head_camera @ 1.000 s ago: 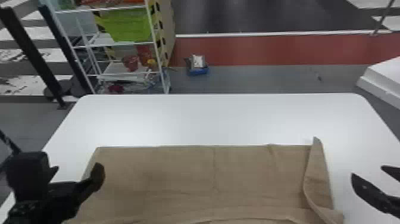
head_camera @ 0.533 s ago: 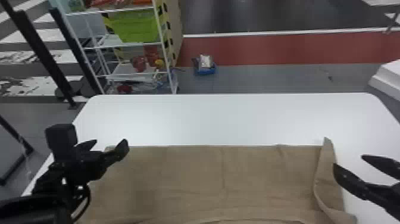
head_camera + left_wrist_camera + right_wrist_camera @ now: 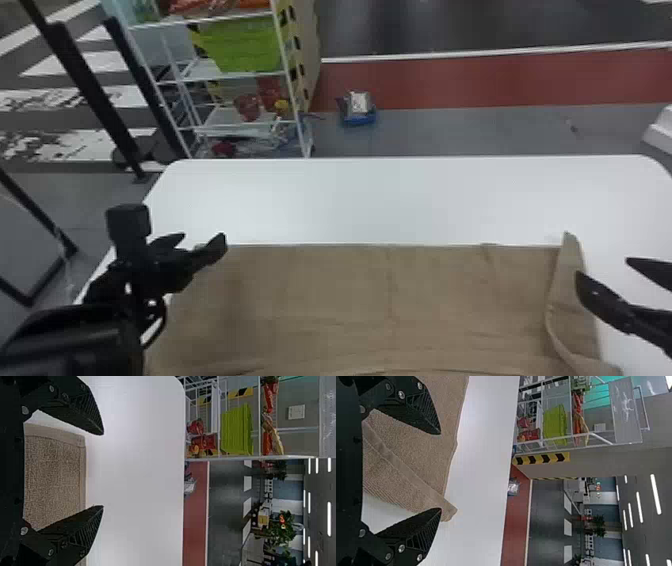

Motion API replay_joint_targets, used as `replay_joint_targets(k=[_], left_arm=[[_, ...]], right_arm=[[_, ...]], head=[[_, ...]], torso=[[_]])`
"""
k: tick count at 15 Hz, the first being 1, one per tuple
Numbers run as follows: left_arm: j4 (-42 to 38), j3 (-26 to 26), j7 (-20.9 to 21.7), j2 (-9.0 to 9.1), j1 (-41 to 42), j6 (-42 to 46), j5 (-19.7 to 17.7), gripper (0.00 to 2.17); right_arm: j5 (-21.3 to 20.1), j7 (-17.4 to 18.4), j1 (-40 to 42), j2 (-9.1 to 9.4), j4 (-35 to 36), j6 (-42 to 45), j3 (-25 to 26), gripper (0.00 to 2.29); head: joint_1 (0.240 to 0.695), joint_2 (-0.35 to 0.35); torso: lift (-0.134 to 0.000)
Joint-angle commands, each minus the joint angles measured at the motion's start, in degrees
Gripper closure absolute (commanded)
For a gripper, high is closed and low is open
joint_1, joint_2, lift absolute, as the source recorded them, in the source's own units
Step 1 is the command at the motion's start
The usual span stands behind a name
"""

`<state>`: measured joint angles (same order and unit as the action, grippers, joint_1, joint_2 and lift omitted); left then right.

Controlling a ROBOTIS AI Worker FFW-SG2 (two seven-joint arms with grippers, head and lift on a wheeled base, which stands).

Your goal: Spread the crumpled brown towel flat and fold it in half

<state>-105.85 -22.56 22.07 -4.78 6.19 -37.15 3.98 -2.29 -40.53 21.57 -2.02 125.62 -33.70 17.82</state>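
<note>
Well, the crumpled brown towel [image 3: 345,295] lies mostly opened out over the near part of the smooth white table [image 3: 375,200] with rounded corners, its far edge running nearly straight across the tabletop. Low ripples cross the cloth towards the table's near side. Towards the table's right side, the towel's edge is turned over on itself in a narrow, uneven flap [image 3: 570,300], whose pointed tip pokes out past the far edge of the cloth. In the right wrist view the flap's hem runs slantwise across the weave.

The left gripper [image 3: 205,235], black with two flat fingers, is over the left part of the table, by the towel's far left corner. Its jaws stand wide apart and empty, with hemmed cloth showing in the gap beyond them. The matching right gripper [image 3: 602,267] is over the table's right part, near the flap. Its jaws are spread wide as well, and they have hold of nothing.

Beyond the table's far left corner stands a white metal wire rack [image 3: 292,95] carrying a bright green plastic bin [image 3: 245,45]. A small blue container [image 3: 359,117] sits on the floor past the table's far edge, near a dull red floor strip [image 3: 475,82].
</note>
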Motion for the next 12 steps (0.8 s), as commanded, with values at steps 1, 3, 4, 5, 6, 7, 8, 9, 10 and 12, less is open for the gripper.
replay_joint_targets(k=[1,3,4,5,6,7,8,9,10,12], left_arm=[[2.1,0.1,0.2,-0.40,-1.0,0.6,1.1,0.27],[2.1,0.1,0.3,-0.40,-1.4,-0.4,2.4,0.28],[2.1,0.1,0.8,-0.40,-1.8,-1.0,3.1,0.34],[2.2,0.0,1.1,-0.40,-1.9,-1.1,3.0,0.34],[2.6,0.0,1.7,-0.40,-1.8,-1.3,3.0,0.34],[2.8,0.0,1.8,-0.58,-2.1,-2.2,3.1,0.34],[3.0,0.0,2.5,-0.66,-2.3,-3.9,3.1,0.34],[3.0,0.0,2.9,-0.66,-2.4,-4.8,3.1,0.34],[3.0,0.0,3.0,-0.66,-2.5,-5.0,3.7,0.34],[3.5,0.0,3.2,-0.66,-2.8,-5.0,4.1,0.34]], right_arm=[[-0.3,0.0,-0.8,0.00,-1.4,0.7,-0.2,0.23],[-0.3,0.0,-1.1,0.00,-2.0,1.6,-0.4,0.23],[-0.3,0.1,-1.2,0.00,-2.5,2.1,-0.6,0.23],[-0.3,0.3,-1.2,0.00,-2.8,2.6,-0.7,0.23],[-0.2,0.4,-1.2,0.00,-3.1,3.0,-0.7,0.23],[-0.2,0.4,-1.3,0.00,-3.5,3.3,-0.5,0.23],[-0.1,0.4,-1.4,0.00,-3.7,3.9,-0.4,0.23],[0.0,0.4,-1.4,0.00,-3.8,4.0,-0.2,0.23],[0.3,0.4,-1.4,0.00,-3.9,4.6,-0.1,0.23],[0.4,0.4,-1.4,-0.09,-4.1,4.7,0.1,0.23]], head=[[0.695,0.170],[0.695,0.174],[0.695,0.175],[0.695,0.177],[0.695,0.179],[0.695,0.179],[0.695,0.178],[0.695,0.177],[0.695,0.176],[0.695,0.173]], torso=[[-0.124],[-0.124],[-0.124],[-0.124],[-0.124],[-0.124],[-0.124],[-0.124],[-0.124],[-0.124]])
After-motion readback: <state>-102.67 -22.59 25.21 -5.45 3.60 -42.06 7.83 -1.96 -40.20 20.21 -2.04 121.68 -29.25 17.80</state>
